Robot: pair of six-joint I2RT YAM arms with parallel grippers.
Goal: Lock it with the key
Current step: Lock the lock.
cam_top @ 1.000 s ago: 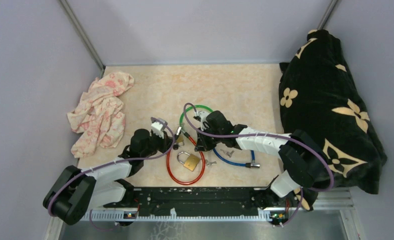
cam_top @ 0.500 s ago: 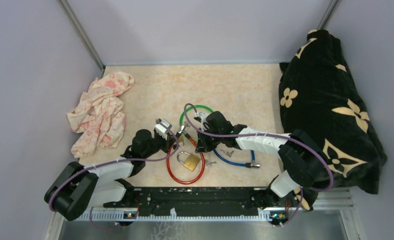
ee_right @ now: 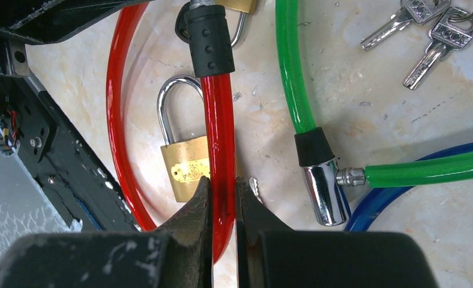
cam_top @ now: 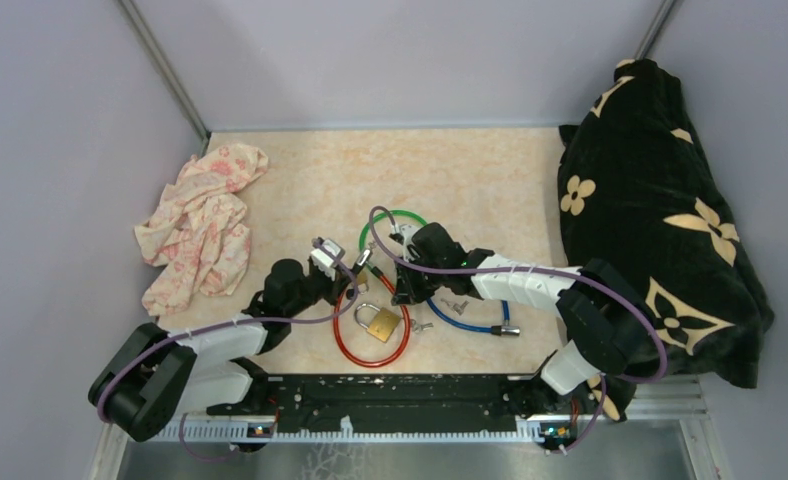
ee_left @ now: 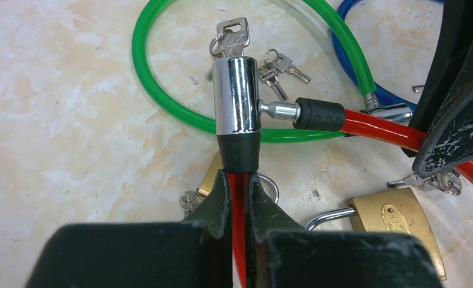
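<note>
A red cable lock (ee_left: 378,129) lies looped on the table. Its chrome lock cylinder (ee_left: 237,96) has a key (ee_left: 231,37) in its far end. My left gripper (ee_left: 238,180) is shut on the red cable just behind the cylinder's black collar. The cable's other end, a black sleeve (ee_left: 319,114) with a metal pin, meets the cylinder's side. My right gripper (ee_right: 222,183) is shut on the red cable (ee_right: 218,132) a little behind that sleeve (ee_right: 209,42). From above, both grippers, left (cam_top: 355,268) and right (cam_top: 400,290), meet at mid-table.
A brass padlock (ee_right: 186,165) lies under the red cable. A green cable lock (ee_right: 288,66), a blue cable (cam_top: 465,322) and loose keys (ee_right: 432,30) lie close by. A floral cloth (cam_top: 200,225) sits at the left, and a black flowered cushion (cam_top: 660,220) at the right.
The left gripper has shifted slightly right with the lock cylinder, towards the right gripper. Over the last half second nothing visibly moves.
</note>
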